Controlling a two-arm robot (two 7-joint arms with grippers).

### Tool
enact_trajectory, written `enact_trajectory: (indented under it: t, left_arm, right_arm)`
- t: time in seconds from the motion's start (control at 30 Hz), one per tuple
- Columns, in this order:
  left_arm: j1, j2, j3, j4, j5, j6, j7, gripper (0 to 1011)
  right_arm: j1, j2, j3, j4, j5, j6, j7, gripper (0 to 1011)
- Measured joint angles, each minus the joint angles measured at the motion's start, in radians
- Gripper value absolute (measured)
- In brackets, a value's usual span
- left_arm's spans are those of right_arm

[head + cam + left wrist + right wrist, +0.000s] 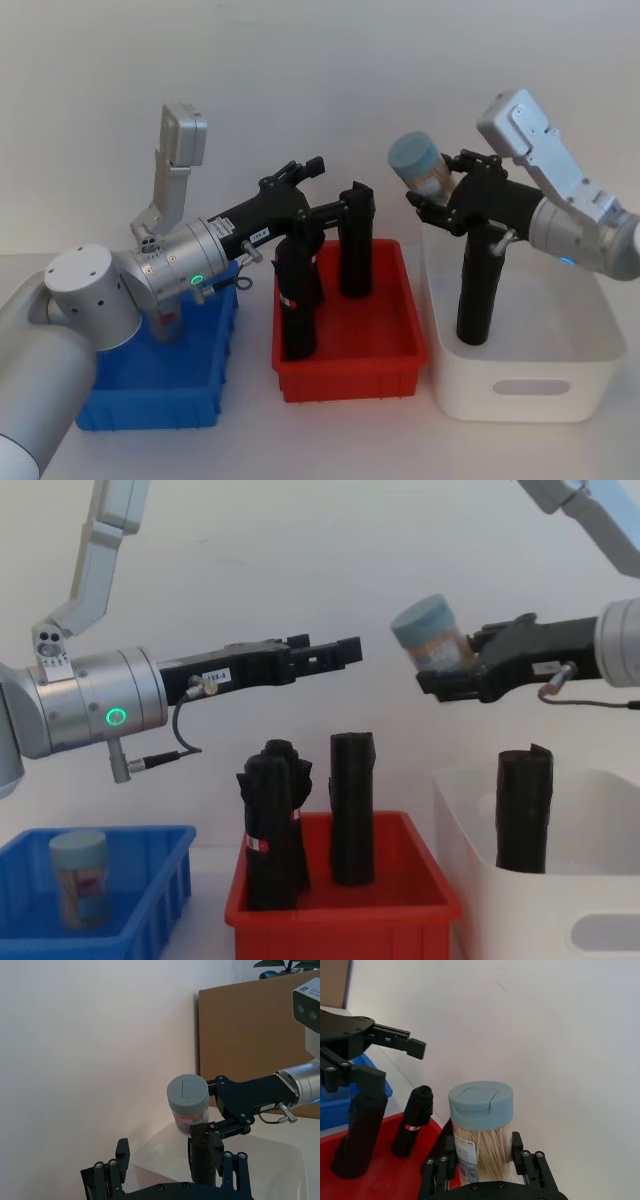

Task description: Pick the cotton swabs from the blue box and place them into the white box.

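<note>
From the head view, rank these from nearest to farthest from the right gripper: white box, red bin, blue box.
Measured from the right gripper, shut on a cotton swab tub:
1. White box, directly beneath it on the robot's right.
2. Red bin, in the middle.
3. Blue box, far on the robot's left.

QR code on swab tub label [471, 1172], its print illegible

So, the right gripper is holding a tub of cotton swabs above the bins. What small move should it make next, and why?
Probably lower it into the white box. The right gripper is shut on a cotton swab tub, held high near the box's left wall, beside the black roll standing inside. The left gripper hangs open over the red bin.
</note>
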Motion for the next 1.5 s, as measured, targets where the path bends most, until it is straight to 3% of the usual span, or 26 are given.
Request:
enact_trajectory:
  t: [0.43, 0.73, 0.9, 1.5]
  left_arm:
    - [0.000, 0.000, 0.000, 0.000, 0.000, 0.000, 0.000, 1004]
    - [0.000, 0.000, 0.000, 0.000, 0.000, 0.000, 0.000, 1004]
    - [0.000, 0.000, 0.000, 0.000, 0.000, 0.000, 0.000, 1004]
    - [0.000, 0.000, 0.000, 0.000, 0.000, 0.000, 0.000, 1004]
  right_arm:
    - [-0.099, 0.052, 0.022, -0.062, 0.130, 0.007, -0.179, 632]
    - [-0.144, 0.071, 0.030, -0.077, 0.205, 0.000, -0.262, 863]
    - [-0.156, 0.076, 0.033, -0.081, 0.224, -0.002, -0.282, 1000]
    - [-0.176, 0.084, 0.036, -0.087, 0.256, -0.004, -0.317, 1001]
